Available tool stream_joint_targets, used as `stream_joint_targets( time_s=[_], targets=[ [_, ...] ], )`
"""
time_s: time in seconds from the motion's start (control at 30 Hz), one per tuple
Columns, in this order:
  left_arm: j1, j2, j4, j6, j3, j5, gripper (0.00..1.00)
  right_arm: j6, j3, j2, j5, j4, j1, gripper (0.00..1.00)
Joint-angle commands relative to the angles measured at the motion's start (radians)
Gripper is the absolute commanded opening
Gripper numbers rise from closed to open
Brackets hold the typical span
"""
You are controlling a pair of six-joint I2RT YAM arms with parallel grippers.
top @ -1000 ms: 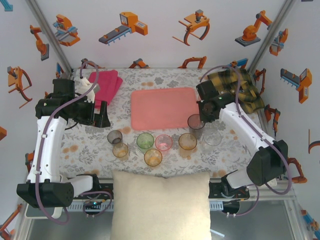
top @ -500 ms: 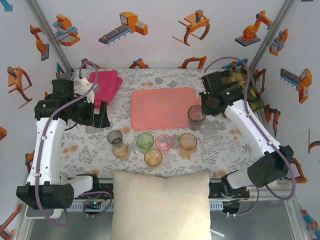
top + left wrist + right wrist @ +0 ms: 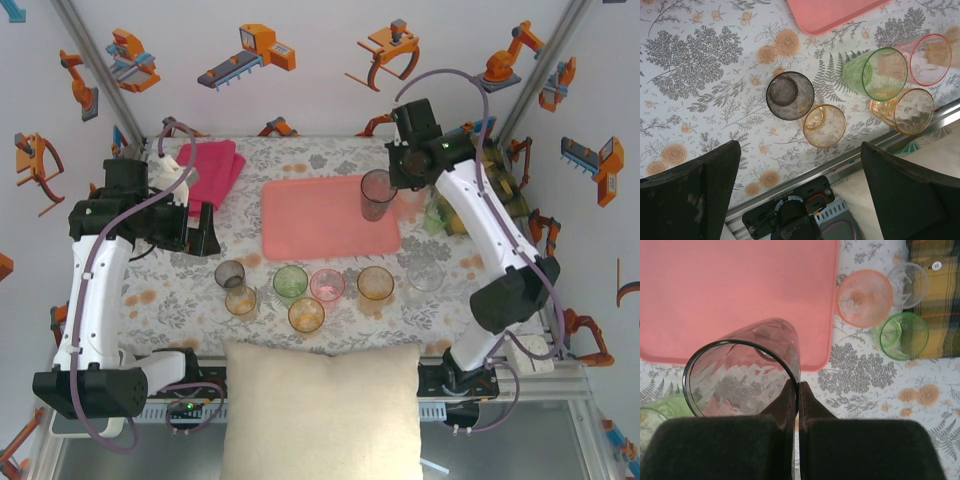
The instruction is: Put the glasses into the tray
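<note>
Right claw [image 3: 390,182], top view: clamped on the rim of the smoky grey glass [image 3: 377,197], which I see hanging over the right end of the tray [image 3: 310,220].
Left claw [image 3: 203,238], top view: high over the tablecloth [image 3: 160,290], left of the tray, holding nothing.
Front row, top view: 7 glasses [image 3: 327,285] stand on the tablecloth, just in front of the tray.
Left wrist view: fingers [image 3: 695,190] spread wide, nothing between them; a dark glass [image 3: 790,95] sits just beside an amber glass [image 3: 825,125].
Right wrist view: fingers [image 3: 790,400] pinch the smoky grey glass [image 3: 740,370] at its rim, over the tray [image 3: 715,290]; 3 more glasses [image 3: 863,297] stand right of the tray.
</note>
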Motion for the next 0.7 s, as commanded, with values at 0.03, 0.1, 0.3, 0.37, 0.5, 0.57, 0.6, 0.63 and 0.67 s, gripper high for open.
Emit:
stream_joint_targets(
  time_s=[0.03,0.1,0.3,0.37,0.5,0.57,0.6,0.63,0.67],
  targets=[
    [-0.003,0.006,-0.007,0.000,0.021,-0.001,0.97,-0.027,0.116,0.092,0.025,0.013,-0.019,0.00],
    [-0.003,0.009,-0.009,0.001,0.024,-0.005,0.97,-0.022,0.155,0.139,0.017,0.027,-0.034,0.00],
    [-0.002,0.022,-0.017,0.002,0.033,-0.010,0.97,-0.008,0.289,0.283,-0.011,0.050,-0.083,0.00],
    [0.001,0.027,-0.019,0.001,0.037,-0.008,0.97,0.000,0.333,0.327,-0.021,0.050,-0.098,0.00],
    [0.006,0.031,-0.020,-0.004,0.037,0.001,0.97,0.015,0.403,0.406,-0.049,0.050,-0.126,0.00],
    [0.008,0.033,-0.019,-0.004,0.035,0.003,0.97,0.022,0.424,0.435,-0.058,0.050,-0.133,0.00],
    [0.009,0.033,-0.019,-0.006,0.033,0.005,0.97,0.024,0.432,0.446,-0.063,0.051,-0.139,0.00],
    [0.012,0.033,-0.019,-0.006,0.034,0.005,0.97,0.029,0.437,0.454,-0.067,0.050,-0.142,0.00],
    [0.014,0.032,-0.019,-0.007,0.033,0.006,0.97,0.034,0.440,0.463,-0.069,0.052,-0.146,0.00]
  ],
)
